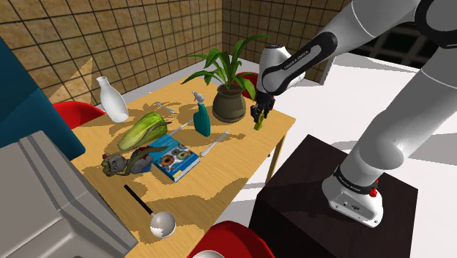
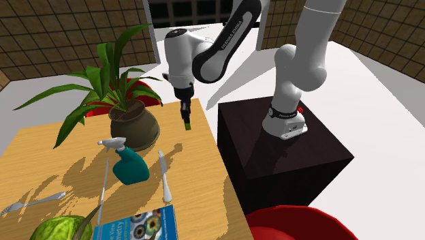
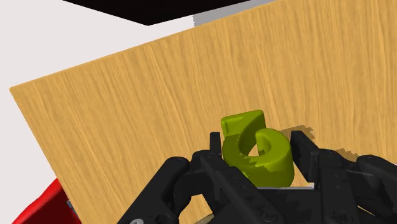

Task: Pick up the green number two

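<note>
The jaws are closed on the green number two (image 3: 254, 149), clasping its lower curve from both sides so that its upper hook sticks out beyond the black fingers (image 3: 213, 147). Seen from the wrist, the wooden bench (image 3: 127, 108) lies beyond the number, with a shadow just beside the fingers. The number seems to hang clear of the surface rather than rest on it. In the shoulder view it hangs under the bent white arm (image 1: 293, 62), near the bench corner closest to the dark stand (image 1: 329, 212) and just beside the potted plant (image 1: 229, 102). A teal spray bottle (image 1: 201, 117) stands close to the plant, on the side away from the number. A table knife (image 1: 212, 145) lies past the bottle, next to a blue book (image 1: 174, 155). Farther along the bench are a green leafy vegetable (image 1: 144, 130), a white vase (image 1: 111, 99), a fork (image 1: 162, 108), a small mottled figure (image 1: 124, 163) and a black-handled ladle (image 1: 150, 212) with a pale bowl. A red chair (image 1: 77, 113) stands at the far side of the bench, and the walls behind are brown tile.
</note>
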Robot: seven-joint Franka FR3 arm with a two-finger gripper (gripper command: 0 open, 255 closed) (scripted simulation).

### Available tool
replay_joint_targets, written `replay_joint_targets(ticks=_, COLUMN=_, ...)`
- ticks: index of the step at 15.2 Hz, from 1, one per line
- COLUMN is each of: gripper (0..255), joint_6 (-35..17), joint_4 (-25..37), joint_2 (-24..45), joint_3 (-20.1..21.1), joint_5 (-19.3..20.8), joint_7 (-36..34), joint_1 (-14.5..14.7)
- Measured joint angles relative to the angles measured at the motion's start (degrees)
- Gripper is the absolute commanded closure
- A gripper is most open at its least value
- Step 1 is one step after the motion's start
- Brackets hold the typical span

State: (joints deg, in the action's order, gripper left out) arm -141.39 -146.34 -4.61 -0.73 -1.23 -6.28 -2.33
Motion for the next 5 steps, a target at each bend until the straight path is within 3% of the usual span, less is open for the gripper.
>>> replay_joint_targets(ticks=5, gripper=255, joint_6=3.9, joint_4=1.0, joint_2=-2.9, joint_3=0.1, joint_5=0.1, joint_7=-0.2, joint_1=0.0)
